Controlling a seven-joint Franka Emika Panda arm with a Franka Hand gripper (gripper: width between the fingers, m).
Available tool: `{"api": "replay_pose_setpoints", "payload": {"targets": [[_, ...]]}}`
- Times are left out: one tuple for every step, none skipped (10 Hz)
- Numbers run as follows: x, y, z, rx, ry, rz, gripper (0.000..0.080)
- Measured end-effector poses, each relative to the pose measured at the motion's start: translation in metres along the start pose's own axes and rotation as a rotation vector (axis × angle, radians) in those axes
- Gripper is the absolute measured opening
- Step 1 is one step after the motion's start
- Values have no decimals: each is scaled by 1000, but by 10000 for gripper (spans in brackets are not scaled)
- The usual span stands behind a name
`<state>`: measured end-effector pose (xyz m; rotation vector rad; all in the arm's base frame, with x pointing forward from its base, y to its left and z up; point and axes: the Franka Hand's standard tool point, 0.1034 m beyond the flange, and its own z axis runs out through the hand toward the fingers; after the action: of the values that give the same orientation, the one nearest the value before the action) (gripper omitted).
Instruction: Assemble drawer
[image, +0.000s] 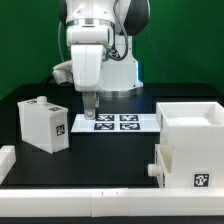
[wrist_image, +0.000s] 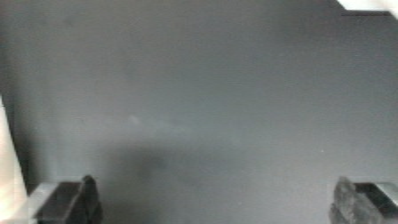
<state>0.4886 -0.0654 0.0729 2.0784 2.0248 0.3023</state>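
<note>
1. The claw (image: 90, 108) hangs upright over the black table (image: 100, 165), its tips close to the surface at the edge of the marker board (image: 118, 122).
2. In the wrist view its two dark fingers (wrist_image: 64, 200) stand wide apart with only bare table between them; it holds nothing.
3. The drawer lies in separate parts. The tray (image: 42, 125) stands alone, well apart from the claw on the exterior view's left.
4. The shell (image: 190, 118) stands well apart on the exterior view's right. The second tray (image: 178, 160) sits right against its left side, but I cannot tell whether it is slotted in or only pushed up against it.
5. My judgement is that the job is at an early stage: at least the lone tray has yet to be carried over and slid into the shell, and no part is in hand.
6. All the parts are smooth, matte white plastic with square edges.
   - The shell is a large open-topped box with thin walls.
   - The trays are smaller blocks, each with a black-and-white tag; the second has a small knob on its side.
7. The table is a flat, dull black sheet without texture, and the marker board is thin, flat and white.
</note>
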Motion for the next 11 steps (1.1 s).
{"api": "replay_pose_setpoints", "payload": {"targets": [[1,0,0,1,1,-1,649],[0,-1,0,1,0,0,649],[0,-1,0,1,0,0,649],[0,-1,0,1,0,0,649],[0,-1,0,1,0,0,649],[0,-1,0,1,0,0,649],[0,-1,0,1,0,-1,649],[1,-1,0,1,1,-9,649],[11,0,0,1,6,31,649],[25,2,-1,15,3,47,649],[34,2,0,23,1,20,649]]}}
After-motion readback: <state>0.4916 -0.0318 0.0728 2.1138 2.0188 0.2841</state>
